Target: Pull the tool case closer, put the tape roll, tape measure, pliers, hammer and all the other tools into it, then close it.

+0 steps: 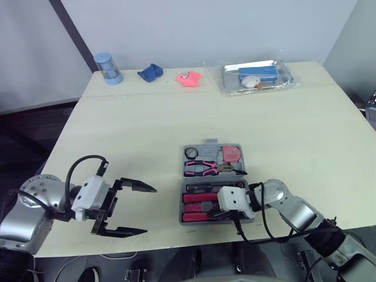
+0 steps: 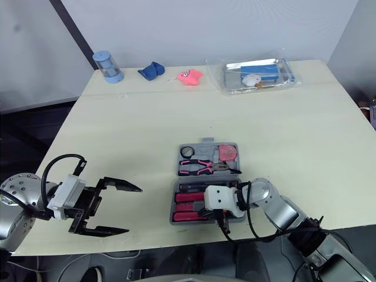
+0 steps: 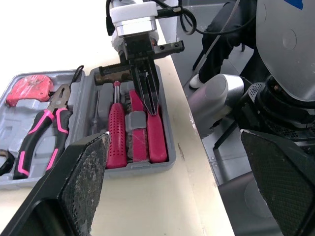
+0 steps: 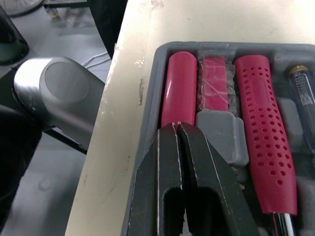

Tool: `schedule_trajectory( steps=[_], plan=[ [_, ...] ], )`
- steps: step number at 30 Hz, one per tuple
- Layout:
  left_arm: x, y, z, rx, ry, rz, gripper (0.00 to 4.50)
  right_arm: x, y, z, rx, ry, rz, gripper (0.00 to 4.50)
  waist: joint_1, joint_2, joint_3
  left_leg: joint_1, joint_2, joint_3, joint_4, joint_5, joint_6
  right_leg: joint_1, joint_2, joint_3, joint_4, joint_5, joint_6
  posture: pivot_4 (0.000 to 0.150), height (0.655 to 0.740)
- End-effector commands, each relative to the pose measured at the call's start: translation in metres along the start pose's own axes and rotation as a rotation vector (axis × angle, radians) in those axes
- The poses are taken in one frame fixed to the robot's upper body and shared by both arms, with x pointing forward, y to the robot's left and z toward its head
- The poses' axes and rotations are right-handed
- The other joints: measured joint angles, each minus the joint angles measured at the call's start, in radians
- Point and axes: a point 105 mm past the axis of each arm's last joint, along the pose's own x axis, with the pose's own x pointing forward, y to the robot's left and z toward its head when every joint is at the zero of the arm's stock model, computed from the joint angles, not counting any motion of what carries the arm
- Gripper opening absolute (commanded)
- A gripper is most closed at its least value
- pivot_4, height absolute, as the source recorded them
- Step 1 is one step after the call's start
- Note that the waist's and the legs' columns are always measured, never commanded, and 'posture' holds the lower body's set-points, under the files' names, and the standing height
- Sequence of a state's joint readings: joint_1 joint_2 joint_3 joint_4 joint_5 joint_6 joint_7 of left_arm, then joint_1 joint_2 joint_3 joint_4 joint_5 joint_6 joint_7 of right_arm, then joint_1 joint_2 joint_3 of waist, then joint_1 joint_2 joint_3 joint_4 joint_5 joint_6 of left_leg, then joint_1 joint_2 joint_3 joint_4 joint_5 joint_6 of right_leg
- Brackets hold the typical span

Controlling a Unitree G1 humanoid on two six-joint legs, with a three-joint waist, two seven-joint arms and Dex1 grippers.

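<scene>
The open tool case point(image 1: 212, 178), stiff plastic, likely heavy with steel, lies at the worktop's point(image 1: 147, 129) near edge, best folded by its far rim; the right claw point(image 4: 177, 129) hovers pinched shut over a red handle point(image 4: 179, 86), left claw point(image 1: 150, 210) wide.

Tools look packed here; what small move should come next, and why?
Probably lift the right gripper straight up out of the tool case. Its jaws are shut with the tips down against the red handle in the near half, so it blocks folding the case. The pliers and tape measure sit in the far half, and the left gripper hovers open beside it.
</scene>
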State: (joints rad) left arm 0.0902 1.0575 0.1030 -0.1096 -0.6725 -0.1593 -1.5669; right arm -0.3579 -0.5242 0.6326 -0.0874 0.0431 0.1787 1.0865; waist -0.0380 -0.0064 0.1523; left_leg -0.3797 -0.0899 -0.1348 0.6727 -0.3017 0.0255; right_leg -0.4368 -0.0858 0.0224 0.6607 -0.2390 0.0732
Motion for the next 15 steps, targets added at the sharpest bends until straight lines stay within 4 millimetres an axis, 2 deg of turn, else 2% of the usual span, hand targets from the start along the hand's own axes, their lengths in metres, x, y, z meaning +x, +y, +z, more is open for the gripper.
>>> schedule_trajectory(
  steps=[1,6,9,12,15],
  plan=[
    [0.003,-0.006,0.005,0.016,-0.02,-0.058,4.5,0.0,0.006,-0.014,0.036,0.043,0.001,0.08,0.0,0.0,0.0,0.0,0.0,0.0,0.0,0.0,0.0,0.0,0.0,0.0,0.0,0.0,0.0,0.15,0.74],
    [0.005,-0.004,0.003,-0.001,-0.025,-0.027,4.5,-0.012,-0.001,0.014,0.047,-0.101,-0.065,0.08,0.005,0.0,0.0,0.001,0.0,0.0,0.0,0.0,0.0,0.002,0.0,0.0,0.0,0.0,0.0,0.15,0.74],
    [0.004,0.002,0.002,-0.022,-0.042,0.041,4.5,-0.029,-0.008,0.028,0.053,-0.183,-0.134,0.08,0.004,0.0,0.0,0.001,0.0,0.0,0.001,0.0,0.0,0.002,0.0,0.0,0.0,0.0,0.0,0.15,0.74],
    [0.0,0.014,-0.001,-0.071,-0.075,0.166,4.5,-0.057,-0.016,0.025,0.104,-0.221,-0.259,0.08,0.007,0.0,0.0,0.001,0.0,0.0,0.001,0.0,0.0,0.002,0.0,0.0,0.0,0.0,0.0,0.15,0.74],
    [-0.007,0.022,-0.013,-0.117,-0.081,0.274,4.5,-0.087,-0.016,0.009,0.196,-0.234,-0.379,0.08,0.017,0.0,0.0,0.001,0.0,0.0,0.001,0.0,0.0,0.002,0.0,0.0,0.0,0.0,0.0,0.15,0.74]
  ],
)
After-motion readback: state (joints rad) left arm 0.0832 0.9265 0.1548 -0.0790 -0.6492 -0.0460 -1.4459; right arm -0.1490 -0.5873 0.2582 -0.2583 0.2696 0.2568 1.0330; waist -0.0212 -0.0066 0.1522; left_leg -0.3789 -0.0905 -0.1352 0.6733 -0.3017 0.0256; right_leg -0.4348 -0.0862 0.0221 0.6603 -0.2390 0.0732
